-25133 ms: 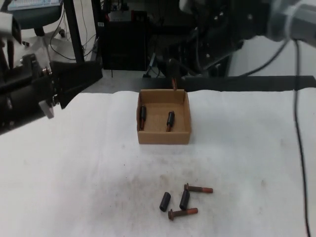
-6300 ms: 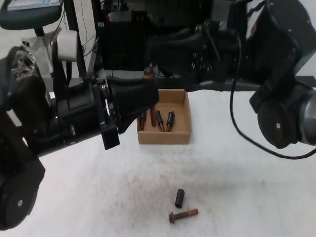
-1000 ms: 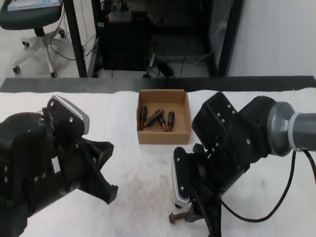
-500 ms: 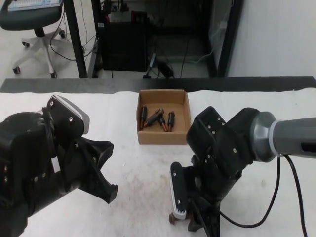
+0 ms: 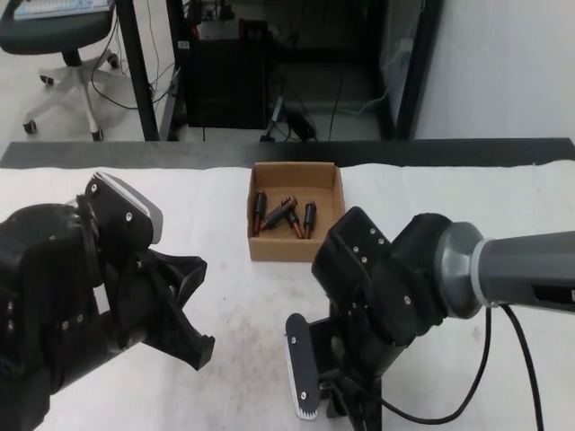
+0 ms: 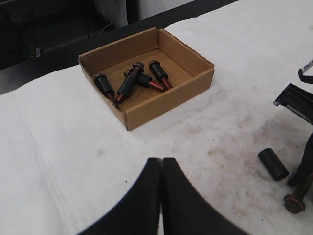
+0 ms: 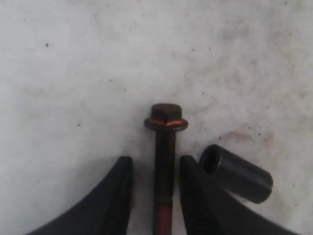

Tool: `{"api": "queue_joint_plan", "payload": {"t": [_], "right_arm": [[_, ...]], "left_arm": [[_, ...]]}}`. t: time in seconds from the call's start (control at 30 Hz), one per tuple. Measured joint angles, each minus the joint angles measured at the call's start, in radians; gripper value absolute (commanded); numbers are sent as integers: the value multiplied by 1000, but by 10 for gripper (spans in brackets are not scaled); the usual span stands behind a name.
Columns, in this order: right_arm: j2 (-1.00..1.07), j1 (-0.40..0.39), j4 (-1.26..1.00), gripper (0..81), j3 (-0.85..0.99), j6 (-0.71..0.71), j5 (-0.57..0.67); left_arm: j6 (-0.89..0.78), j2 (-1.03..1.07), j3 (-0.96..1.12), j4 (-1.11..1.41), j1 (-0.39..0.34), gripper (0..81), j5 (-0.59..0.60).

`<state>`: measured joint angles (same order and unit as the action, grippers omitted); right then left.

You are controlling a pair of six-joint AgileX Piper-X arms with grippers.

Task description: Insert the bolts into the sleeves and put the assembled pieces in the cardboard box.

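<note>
A rusty bolt (image 7: 165, 156) lies on the white cloth between the fingers of my right gripper (image 7: 155, 164), which is open with a small gap on each side of the shank. A loose black sleeve (image 7: 238, 174) lies right beside it, also seen as the sleeve (image 6: 273, 164) next to the bolt head (image 6: 292, 203). The right gripper (image 5: 346, 409) points down at the bench's near edge. The cardboard box (image 5: 296, 247) holds several assembled pieces (image 6: 128, 83). My left gripper (image 6: 161, 169) is shut on nothing, hovering above the cloth short of the box (image 6: 171, 98).
The left arm (image 5: 99, 296) takes up the near left of the bench. The right arm's cable (image 5: 485, 359) trails to the right. A dark strip (image 5: 449, 148) marks the bench's far edge. Stained white cloth (image 5: 252, 305) lies between the two arms.
The right arm has slid left and toward the near edge, lowering over the loose bolt, which it now hides in the high view. The left arm has kept still.
</note>
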<state>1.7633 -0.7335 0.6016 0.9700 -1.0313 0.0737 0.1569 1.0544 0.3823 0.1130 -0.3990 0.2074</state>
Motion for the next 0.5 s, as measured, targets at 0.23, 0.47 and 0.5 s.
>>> {"api": "queue_joint_plan", "payload": {"t": [0.23, 0.47, 0.5], "right_arm": [[4, -16, -20, 310, 2, 0, -15], [5, -35, -25, 310, 2, 0, -54], [5, -37, -26, 310, 2, 0, -56]], "left_arm": [[0, 0, 0, 0, 0, 1, 0], [0, 0, 0, 0, 0, 1, 0], [0, 0, 0, 0, 0, 1, 0]]}}
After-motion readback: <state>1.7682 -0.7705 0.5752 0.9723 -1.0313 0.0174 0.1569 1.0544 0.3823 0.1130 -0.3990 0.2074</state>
